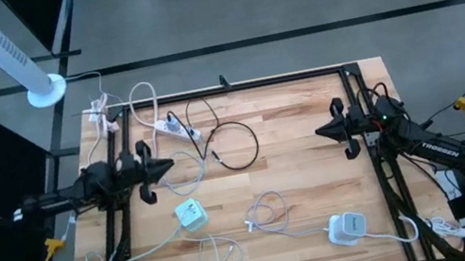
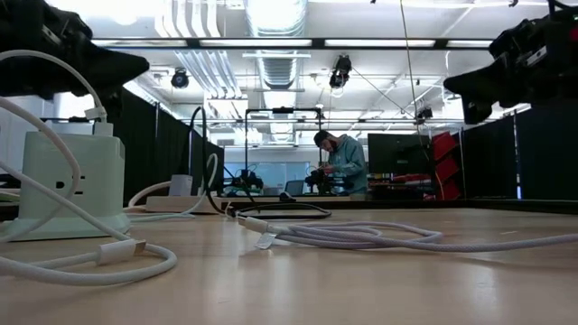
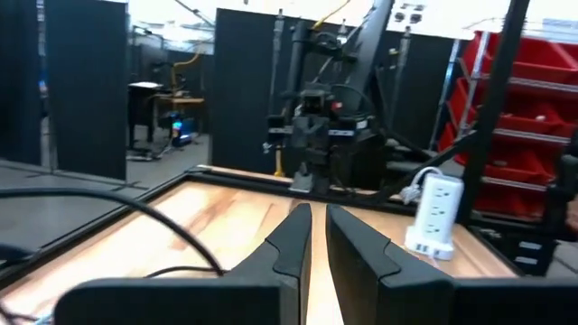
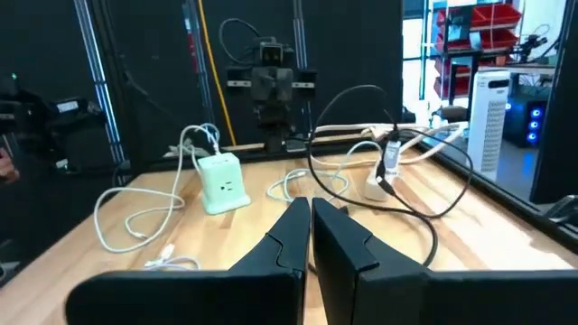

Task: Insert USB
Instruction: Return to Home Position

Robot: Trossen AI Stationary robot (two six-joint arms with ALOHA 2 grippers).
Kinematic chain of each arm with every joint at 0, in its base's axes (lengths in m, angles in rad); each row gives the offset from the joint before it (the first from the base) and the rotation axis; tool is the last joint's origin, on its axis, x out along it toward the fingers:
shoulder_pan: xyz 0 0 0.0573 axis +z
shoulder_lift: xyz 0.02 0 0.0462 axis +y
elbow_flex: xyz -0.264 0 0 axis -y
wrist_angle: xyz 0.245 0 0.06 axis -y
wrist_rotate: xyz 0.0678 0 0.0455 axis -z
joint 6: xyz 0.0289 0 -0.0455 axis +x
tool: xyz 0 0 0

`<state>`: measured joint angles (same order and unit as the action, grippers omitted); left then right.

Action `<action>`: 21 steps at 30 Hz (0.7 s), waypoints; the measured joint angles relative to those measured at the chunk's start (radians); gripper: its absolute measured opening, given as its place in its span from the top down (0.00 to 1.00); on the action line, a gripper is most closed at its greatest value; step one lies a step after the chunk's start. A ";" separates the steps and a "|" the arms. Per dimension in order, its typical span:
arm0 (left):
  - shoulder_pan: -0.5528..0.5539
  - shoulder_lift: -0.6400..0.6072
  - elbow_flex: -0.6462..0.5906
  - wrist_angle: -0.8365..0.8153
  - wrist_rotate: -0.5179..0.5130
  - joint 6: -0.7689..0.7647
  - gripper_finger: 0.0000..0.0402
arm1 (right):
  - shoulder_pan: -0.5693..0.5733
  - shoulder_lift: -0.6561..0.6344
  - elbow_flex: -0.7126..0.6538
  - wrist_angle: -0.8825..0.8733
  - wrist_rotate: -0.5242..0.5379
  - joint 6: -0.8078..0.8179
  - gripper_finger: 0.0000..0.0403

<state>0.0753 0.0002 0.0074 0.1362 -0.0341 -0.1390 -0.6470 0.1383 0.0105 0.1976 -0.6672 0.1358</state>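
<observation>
While hovering apart over the table (image 1: 298,176), left gripper (image 1: 169,166) and right gripper (image 1: 318,134) closed, empty, right arm (image 1: 440,148) lettered TROSSEN.

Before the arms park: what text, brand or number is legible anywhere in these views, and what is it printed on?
"TROSSEN": white letters on the right arm, high view.
Nothing else reads: any marks on the outlet cube, the white charger and the tower fan are too small or blurred.
</observation>
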 joint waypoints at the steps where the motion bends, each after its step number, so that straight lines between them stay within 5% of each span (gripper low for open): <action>1: -0.012 0.000 0.000 0.001 0.000 0.002 0.94 | 0.003 0.000 0.000 -0.004 0.010 0.010 1.00; 7: -0.056 0.000 0.000 -0.005 -0.006 0.005 0.94 | 0.123 0.001 0.000 -0.029 0.111 0.020 1.00; 15: -0.062 0.000 0.000 0.005 -0.007 -0.001 0.94 | 0.413 -0.004 0.000 -0.028 0.451 -0.075 1.00; 21: -0.064 0.000 0.000 0.031 -0.007 0.036 0.94 | 0.494 -0.005 0.000 -0.029 0.513 -0.084 1.00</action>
<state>0.0115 -0.0002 0.0078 0.1671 -0.0414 -0.1034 -0.1531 0.1337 0.0101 0.1688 -0.1542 0.0517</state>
